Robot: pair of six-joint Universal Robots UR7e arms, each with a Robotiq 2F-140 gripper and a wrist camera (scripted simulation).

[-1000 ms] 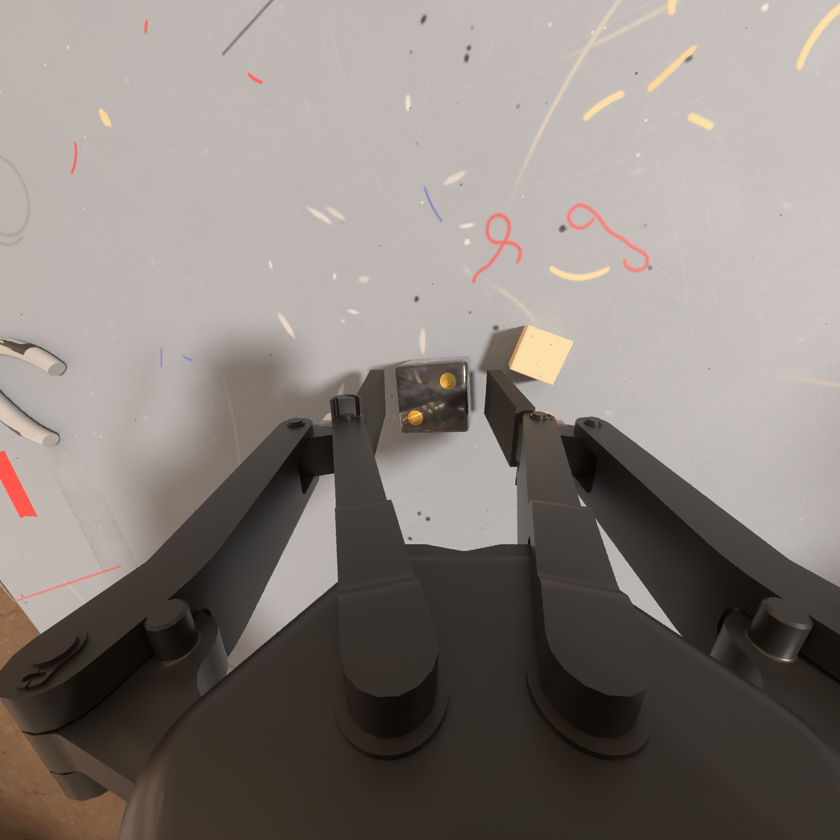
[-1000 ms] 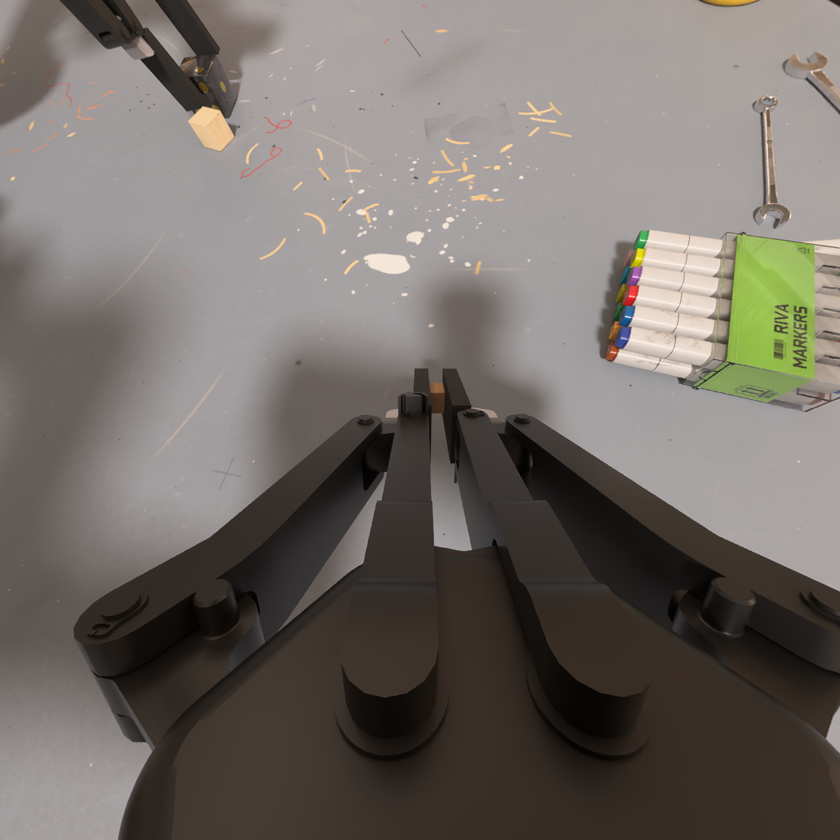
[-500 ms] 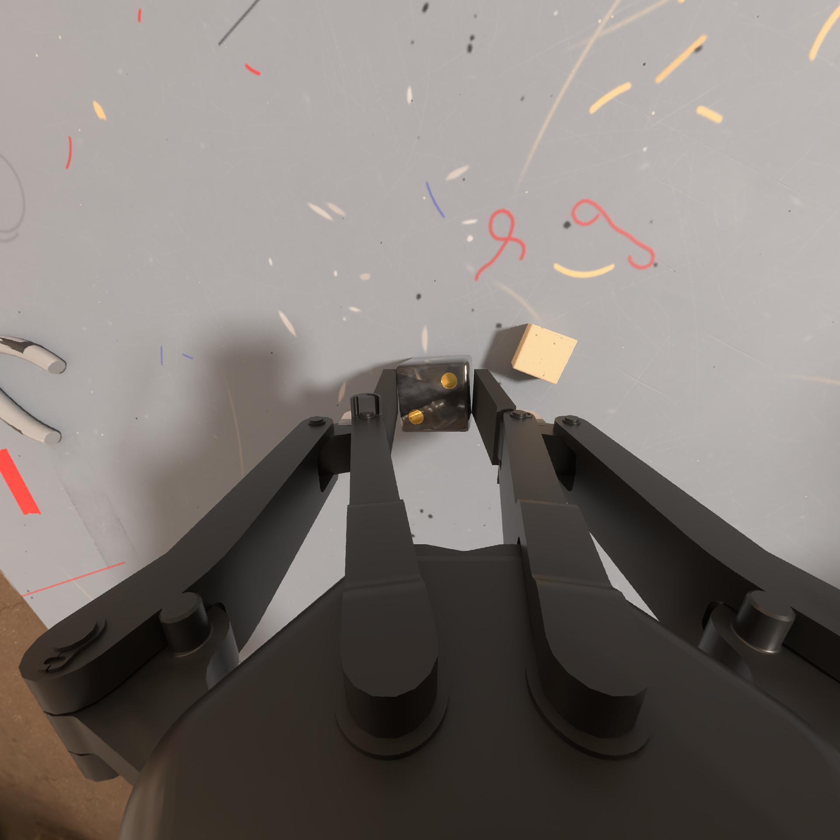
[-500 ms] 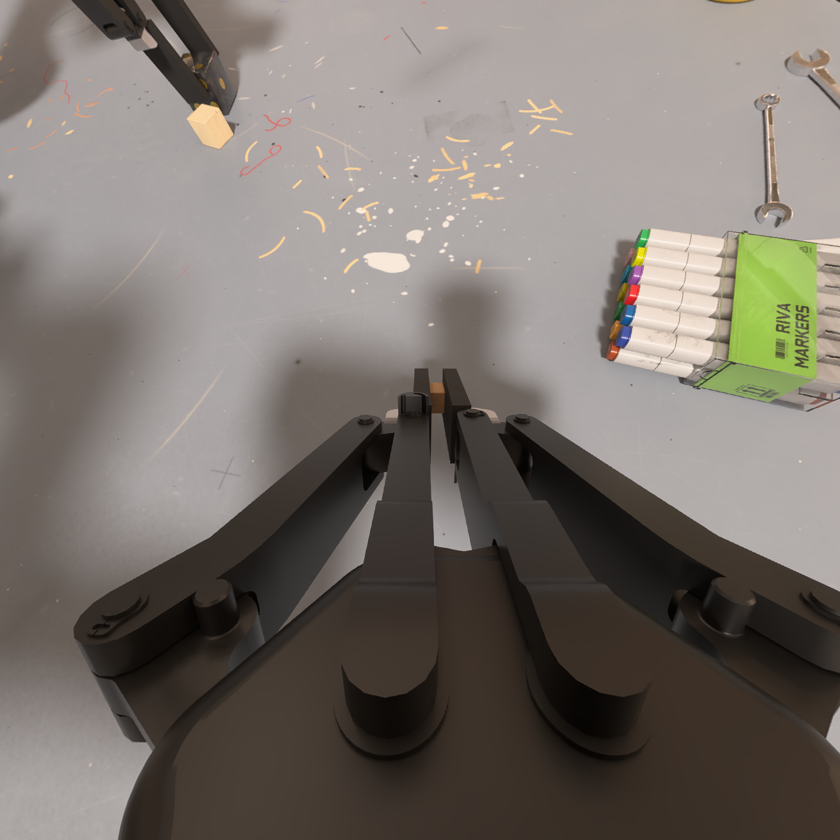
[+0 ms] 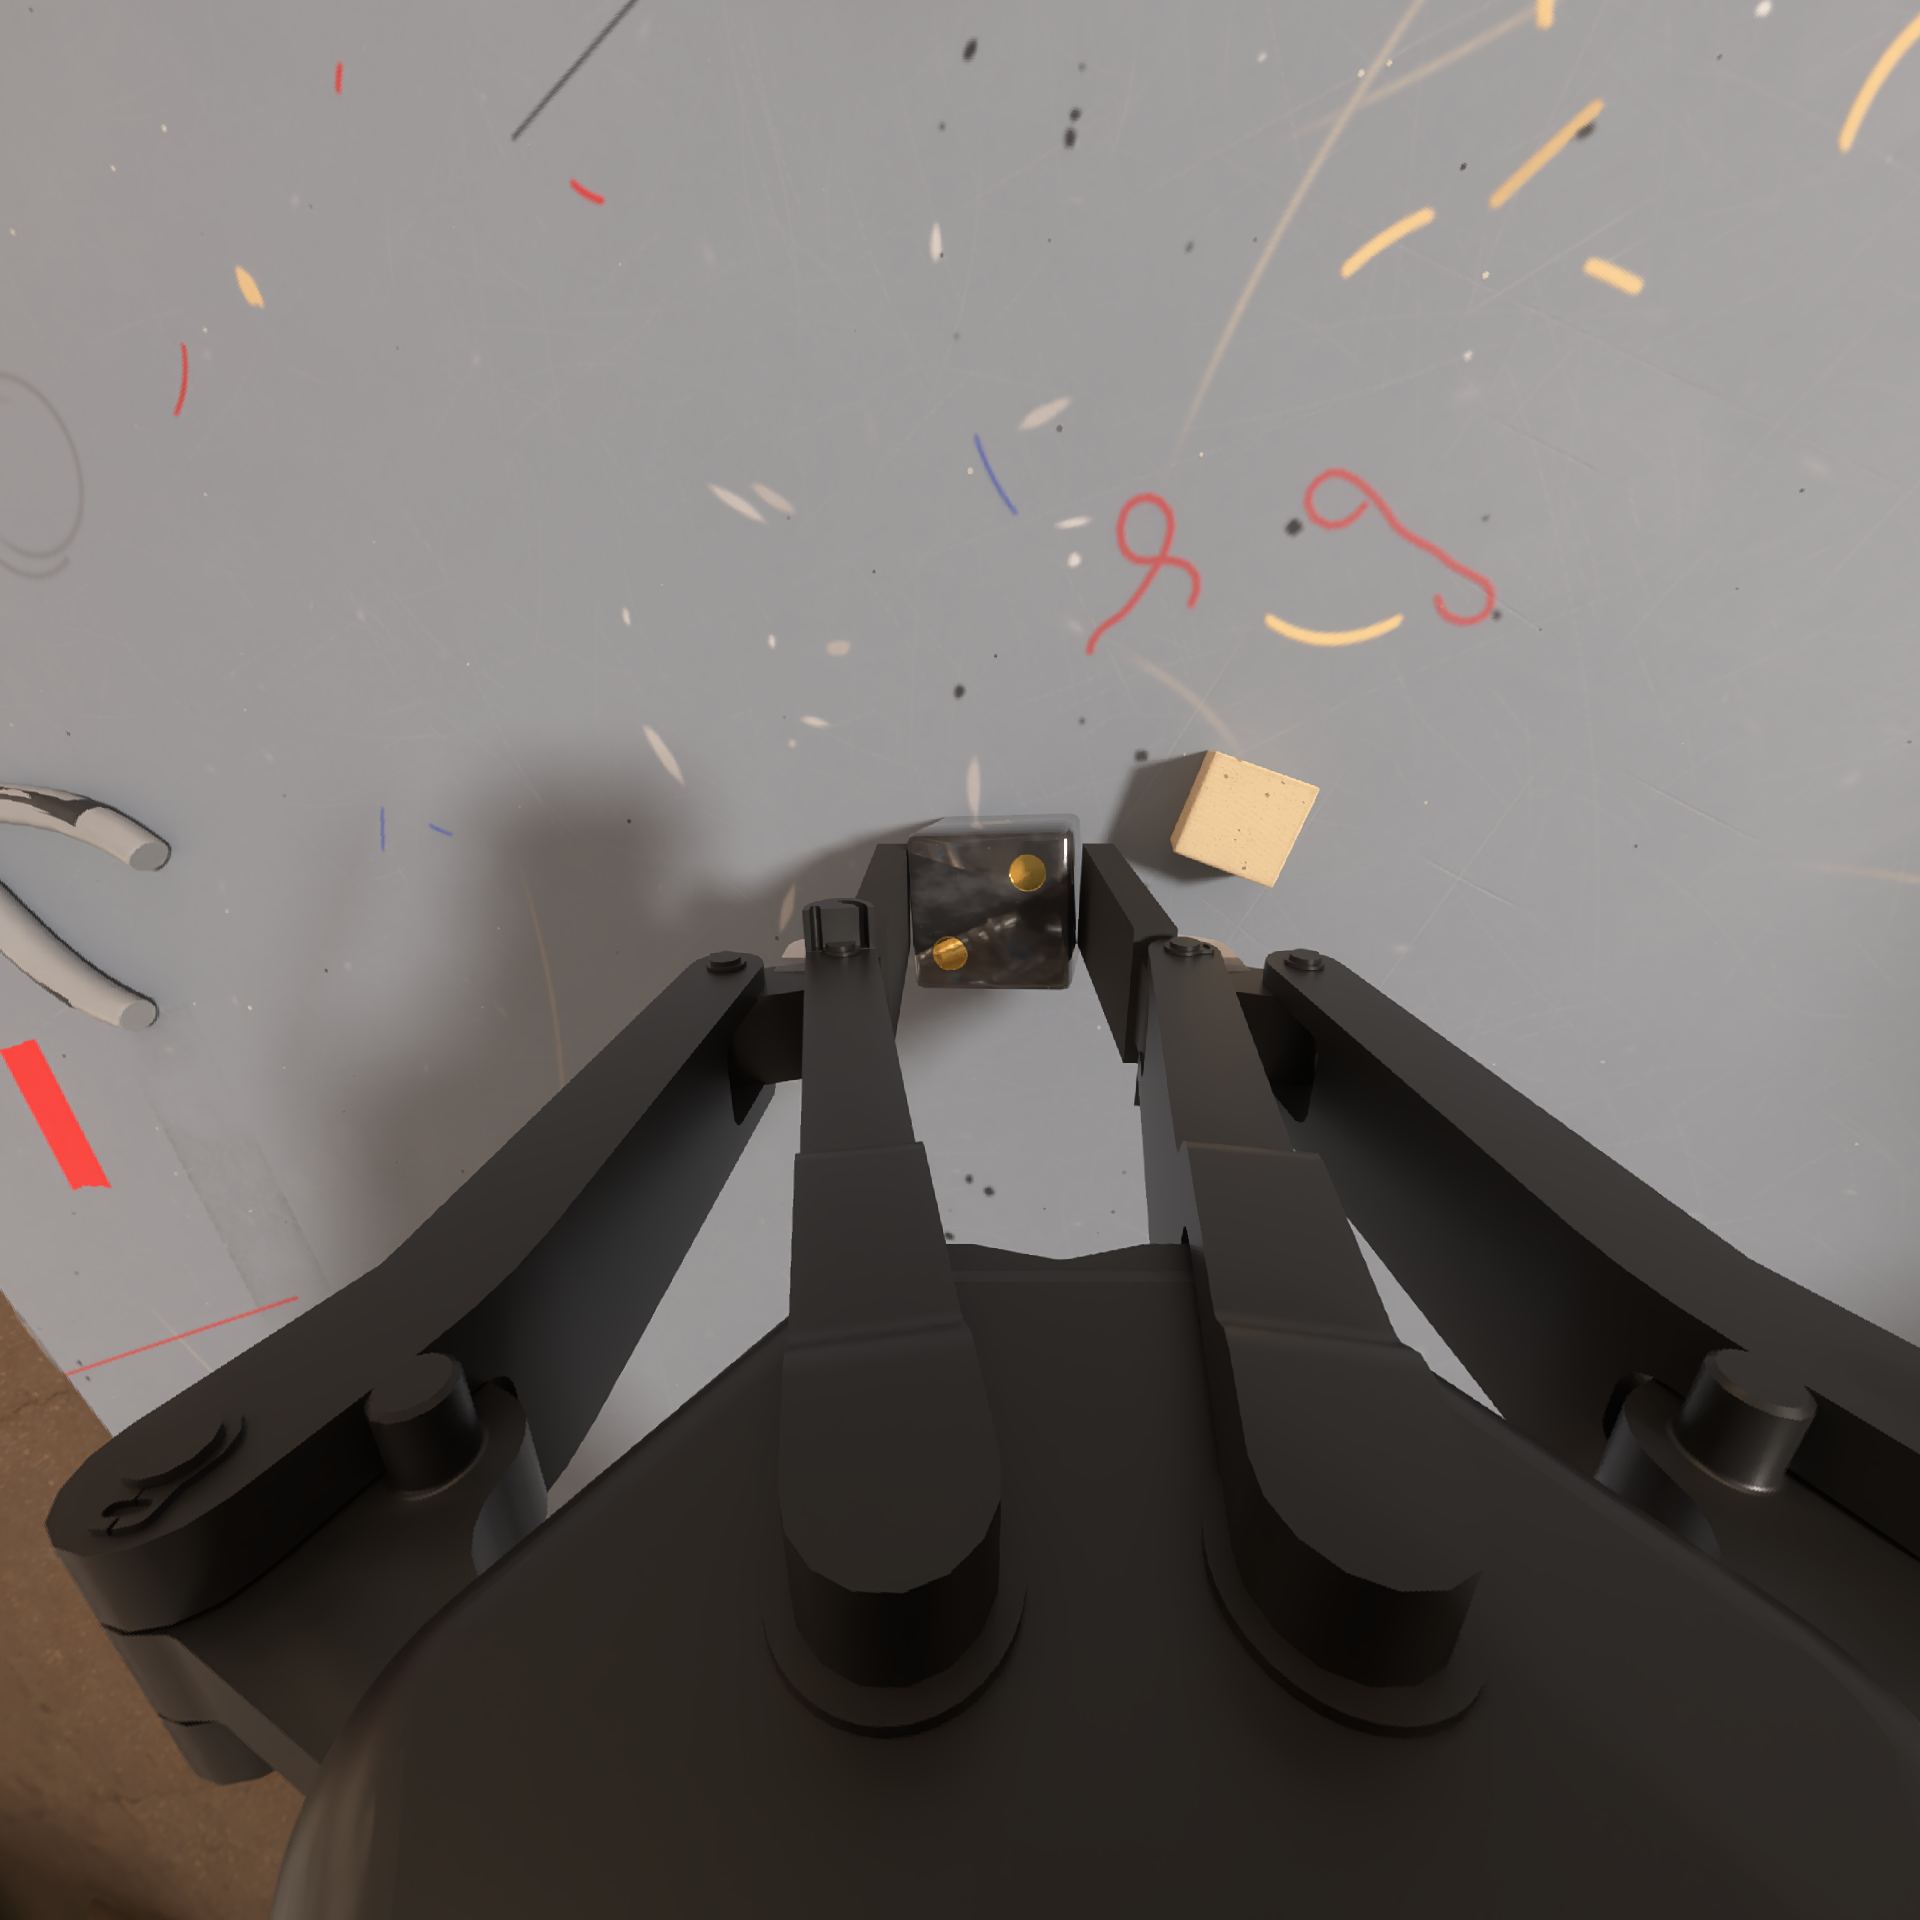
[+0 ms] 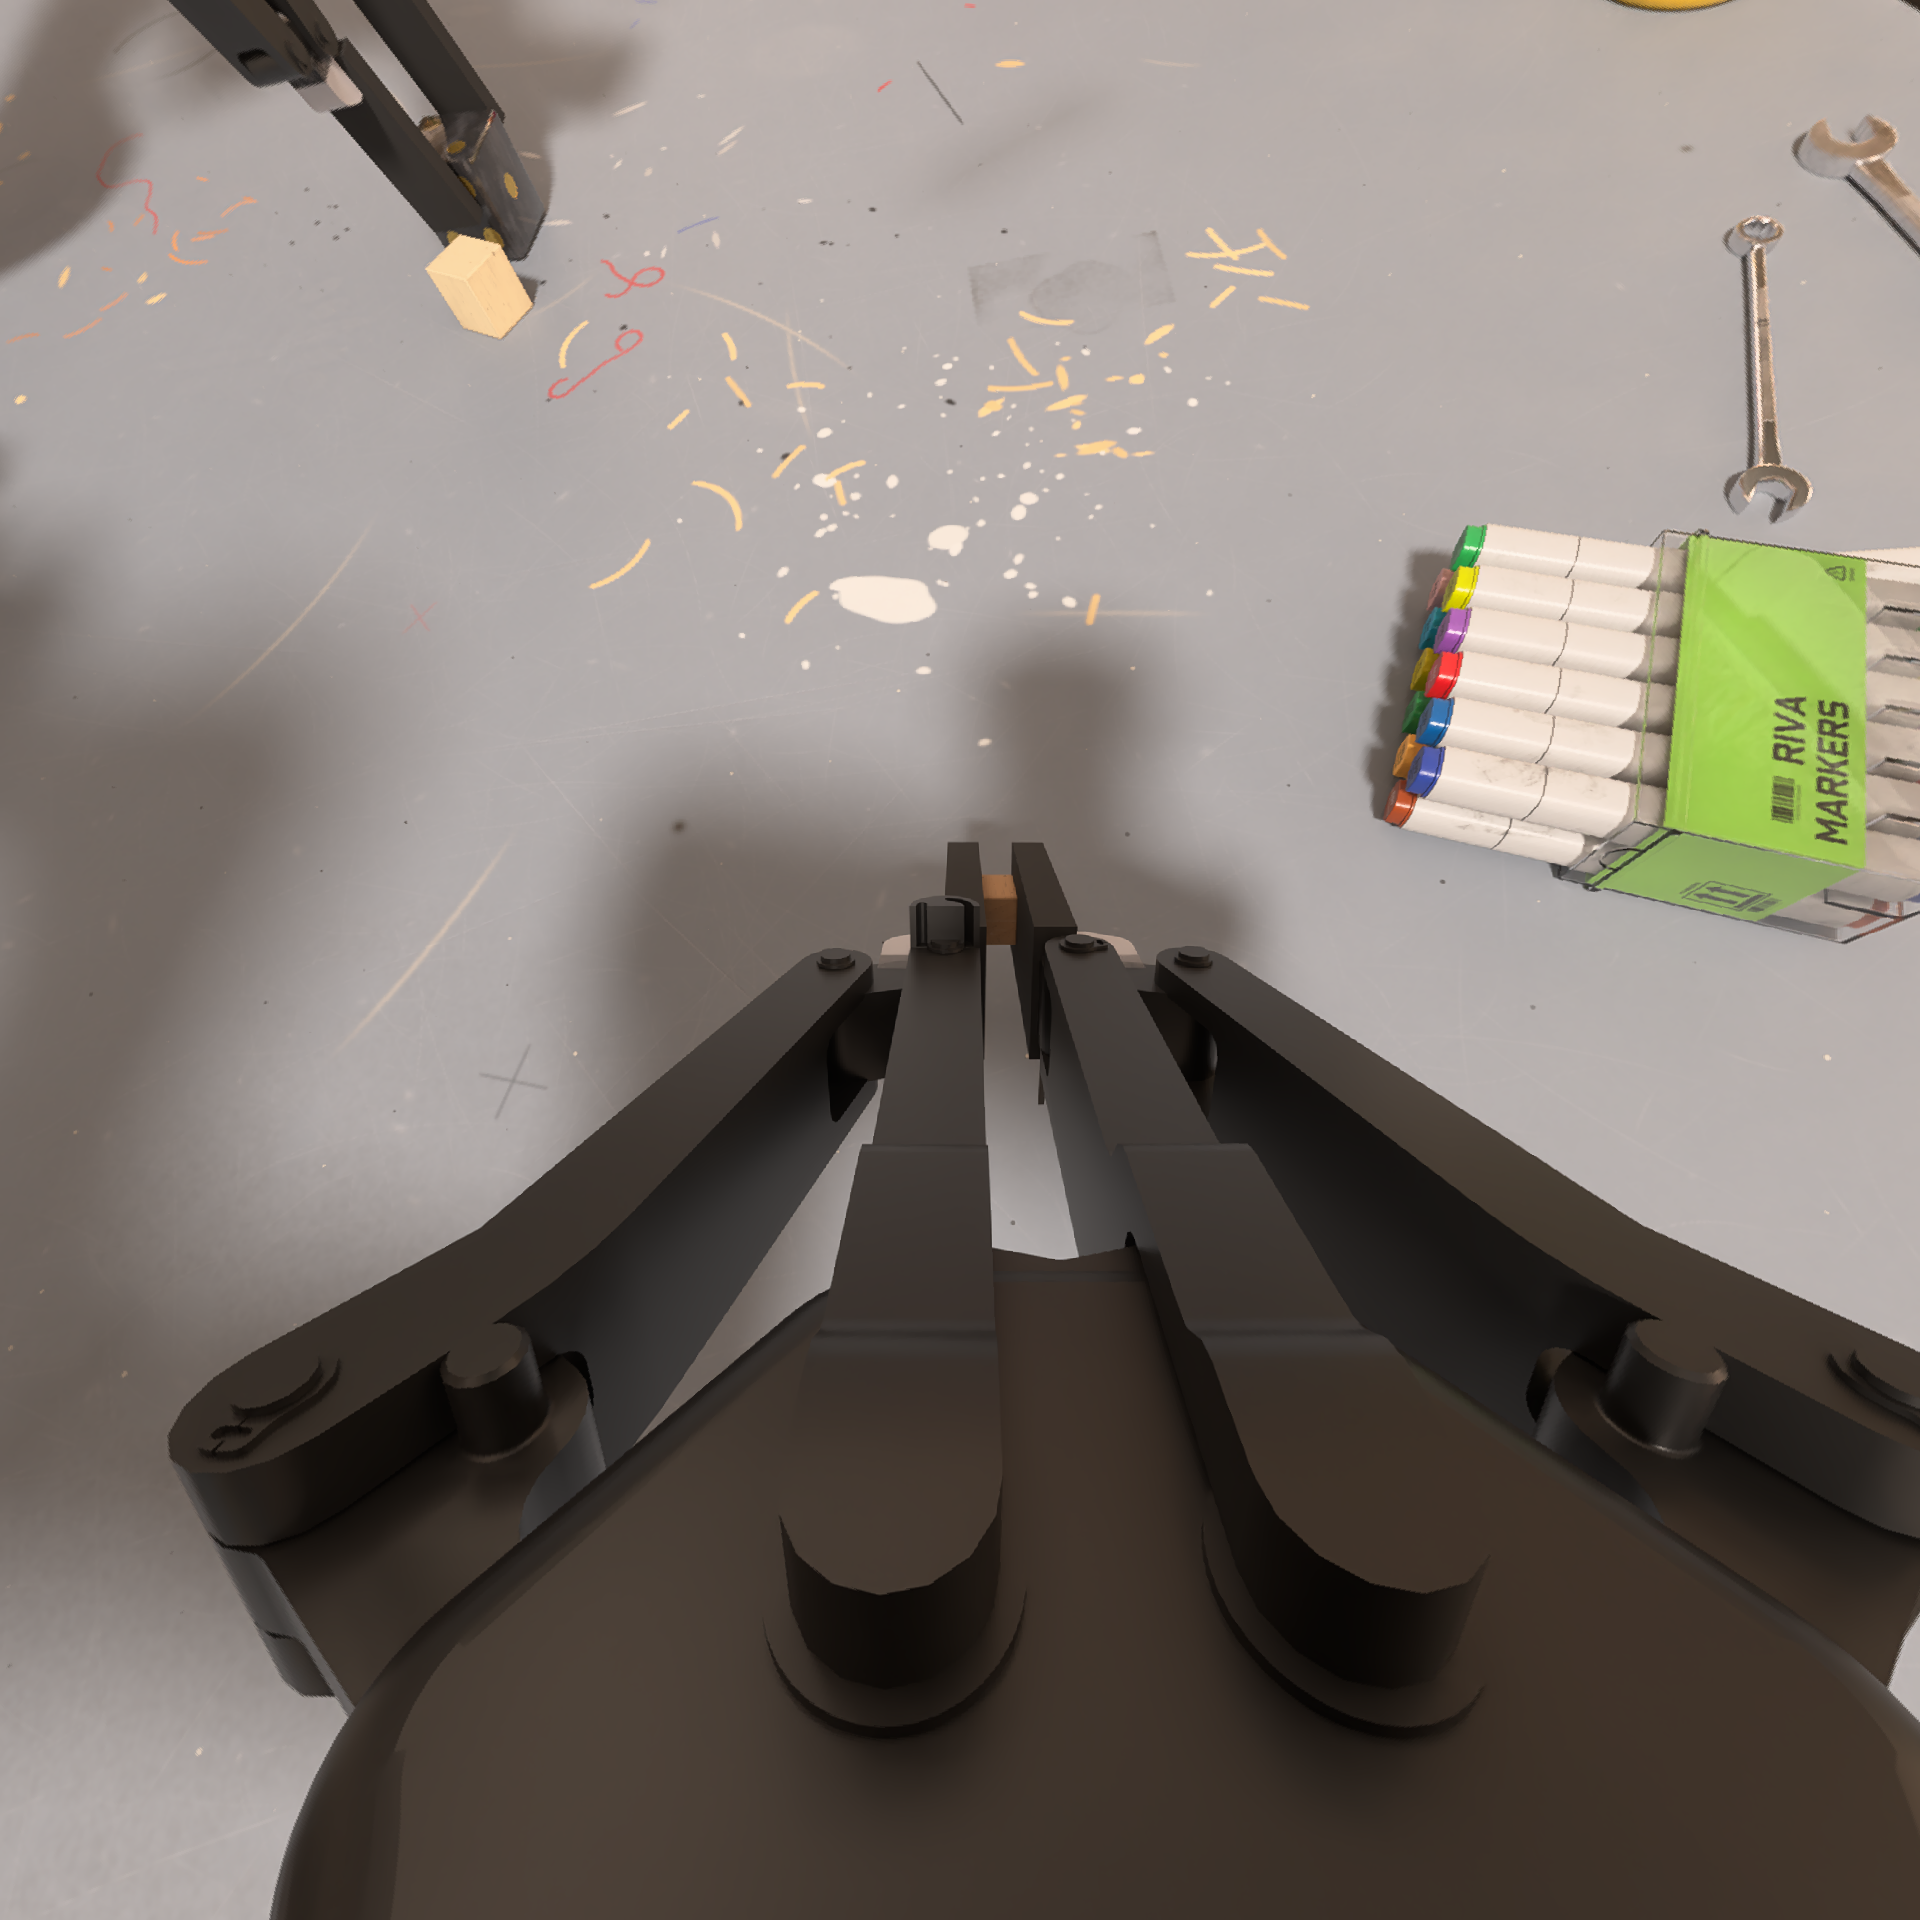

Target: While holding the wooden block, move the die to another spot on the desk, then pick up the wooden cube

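My left gripper (image 5: 992, 902) is shut on a dark glossy die (image 5: 989, 902) with gold pips; both pads press its sides. A pale wooden cube (image 5: 1243, 818) lies on the grey desk just to the right of the die, apart from the fingers. My right gripper (image 6: 997, 894) is shut on a small brown wooden block (image 6: 998, 906), held above the desk. In the right wrist view the left gripper (image 6: 488, 213) with the die (image 6: 501, 179) shows at the far upper left, the pale cube (image 6: 480, 286) just in front of it.
Grey plier handles (image 5: 73, 914) lie at the left edge, near the desk's edge over brown floor (image 5: 42, 1683). A green pack of markers (image 6: 1662, 717) sits right of my right gripper, with two wrenches (image 6: 1763, 374) behind it. Paint marks cover the desk.
My left gripper's fingers have closed from apart onto the die's sides, and the wrist has shifted slightly. The right gripper keeps hold of the block and has not moved.
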